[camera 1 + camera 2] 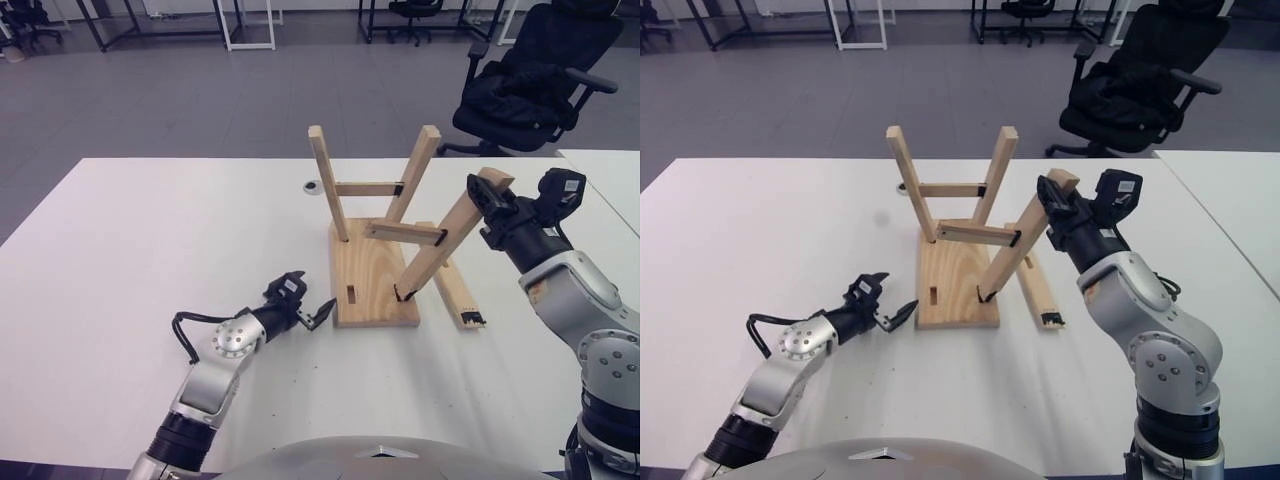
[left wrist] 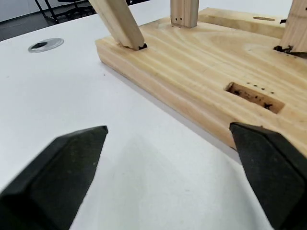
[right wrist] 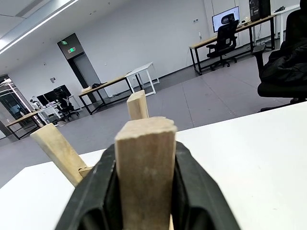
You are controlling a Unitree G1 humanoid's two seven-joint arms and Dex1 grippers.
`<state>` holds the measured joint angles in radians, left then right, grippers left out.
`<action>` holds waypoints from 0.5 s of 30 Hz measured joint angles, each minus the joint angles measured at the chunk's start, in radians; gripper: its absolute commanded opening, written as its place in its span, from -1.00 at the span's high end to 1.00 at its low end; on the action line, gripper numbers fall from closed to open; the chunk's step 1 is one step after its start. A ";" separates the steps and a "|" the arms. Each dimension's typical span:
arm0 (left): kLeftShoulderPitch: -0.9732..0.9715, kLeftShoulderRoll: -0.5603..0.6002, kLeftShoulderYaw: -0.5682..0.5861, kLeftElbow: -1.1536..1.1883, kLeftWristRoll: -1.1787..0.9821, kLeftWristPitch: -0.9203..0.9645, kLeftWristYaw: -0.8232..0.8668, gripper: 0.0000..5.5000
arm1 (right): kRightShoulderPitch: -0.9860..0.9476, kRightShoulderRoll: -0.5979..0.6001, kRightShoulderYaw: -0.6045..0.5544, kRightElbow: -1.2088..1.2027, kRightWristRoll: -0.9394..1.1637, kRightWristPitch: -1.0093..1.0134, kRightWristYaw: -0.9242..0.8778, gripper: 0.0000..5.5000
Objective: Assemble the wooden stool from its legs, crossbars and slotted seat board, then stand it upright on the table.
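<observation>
**Fig. Third-leg fitting: seat board [image 1: 372,290] lies underside-up, mid table [image 1: 150,250].**
R gripper [image 1: 490,200] is clenched on the tilted third leg [image 1: 437,248], foot at near-right slot. Next move prob. needs straightening & pressing home; crossbar [image 1: 405,233] may bind. L gripper [image 1: 315,300] released, beside the board's near-left edge. Fourth leg [image 1: 455,285] lies flat just right of the board.

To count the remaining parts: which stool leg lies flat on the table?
The leg right of the seat board; the other three rise from it.

Seat board [image 2: 192,57] cut by the edge; loose leg [image 1: 456,290] partly behind held leg [image 1: 445,240].
</observation>
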<state>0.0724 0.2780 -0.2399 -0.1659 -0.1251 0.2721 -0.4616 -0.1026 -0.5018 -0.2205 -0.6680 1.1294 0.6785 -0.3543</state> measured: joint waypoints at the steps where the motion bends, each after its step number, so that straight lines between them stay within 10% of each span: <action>1: 0.013 -0.023 0.036 -0.036 -0.046 0.001 0.005 -0.71 | 0.027 0.000 0.016 -0.030 -0.035 -0.010 0.012 0.62; 15: 0.039 -0.102 0.297 -0.331 -0.323 0.103 0.139 -0.71 | 0.088 0.099 -0.057 -0.009 0.068 -0.034 -0.198 0.62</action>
<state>0.1109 0.1761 0.0571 -0.4971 -0.4485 0.3750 -0.3229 -0.0149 -0.4029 -0.2772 -0.6773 1.1971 0.6449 -0.5526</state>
